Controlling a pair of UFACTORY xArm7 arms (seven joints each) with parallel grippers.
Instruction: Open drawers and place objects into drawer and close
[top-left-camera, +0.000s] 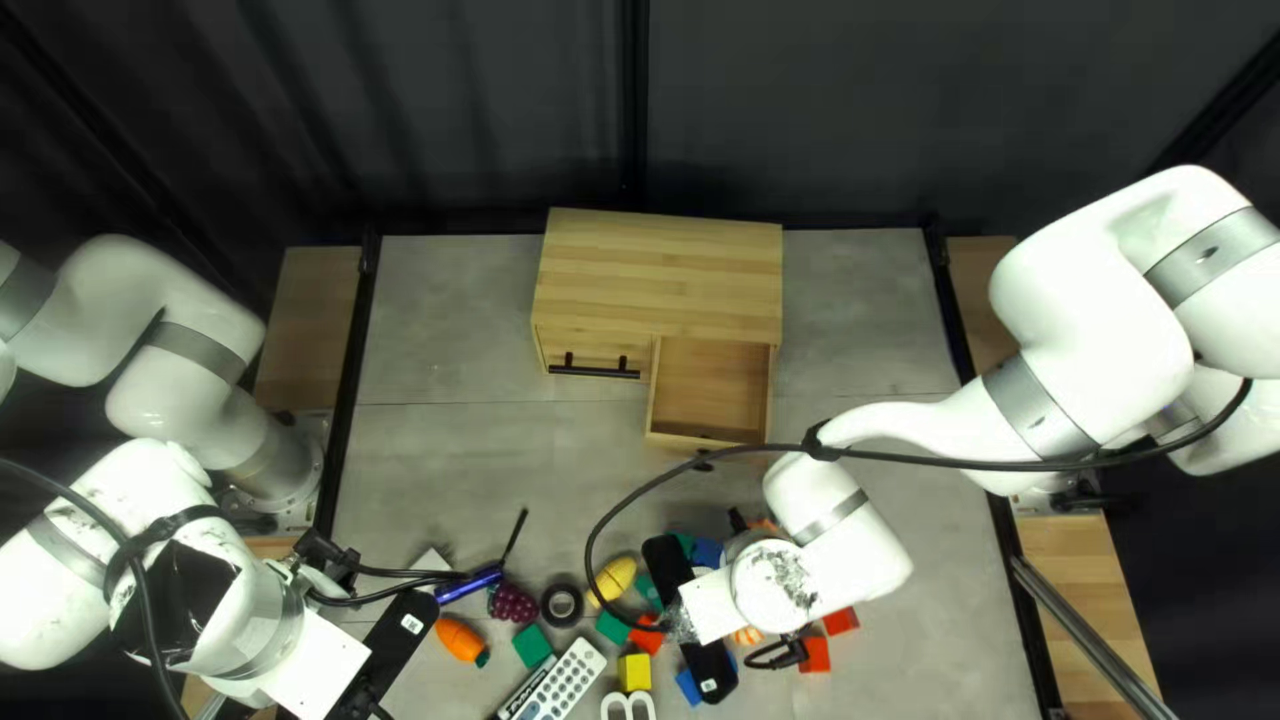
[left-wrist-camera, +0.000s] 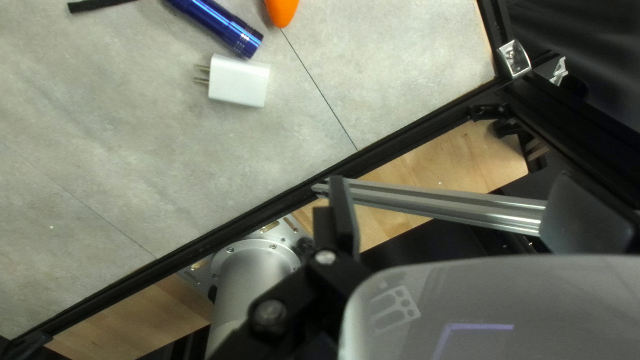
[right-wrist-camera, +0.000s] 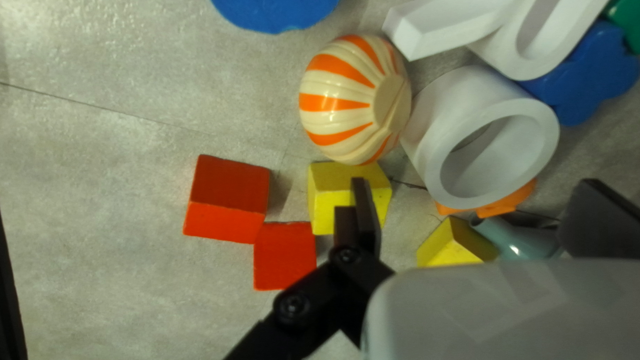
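placing stage: one drawer (top-left-camera: 714, 387) stands pulled out of the cabinet (top-left-camera: 660, 274); loading it is judged the step in hand.
second drawer (top-left-camera: 567, 350): shut, black handle (top-left-camera: 595, 372) on its front.
right gripper (right-wrist-camera: 475, 181): fingers spread, pinching nothing; positioned over the loose objects.
objects to load: on the counter (top-left-camera: 454, 307). striped ball (right-wrist-camera: 333, 100) ahead of the fingers, just beside the white ring (right-wrist-camera: 437, 127); yellow cube (right-wrist-camera: 325, 203) partly hidden by one finger, contact cannot be told; red cubes (right-wrist-camera: 227, 200) outside the finger span.
left gripper (left-wrist-camera: 451, 179): fingers spread, nothing between them; white charger (left-wrist-camera: 239, 81) and blue flashlight (left-wrist-camera: 220, 27) lie ahead.
next move: align the right gripper on one object, lower, close from two sides, lift, carry to the open drawer, release.
caution: tight spacing; a finger may catch a neighbour.
closing: only after loading.
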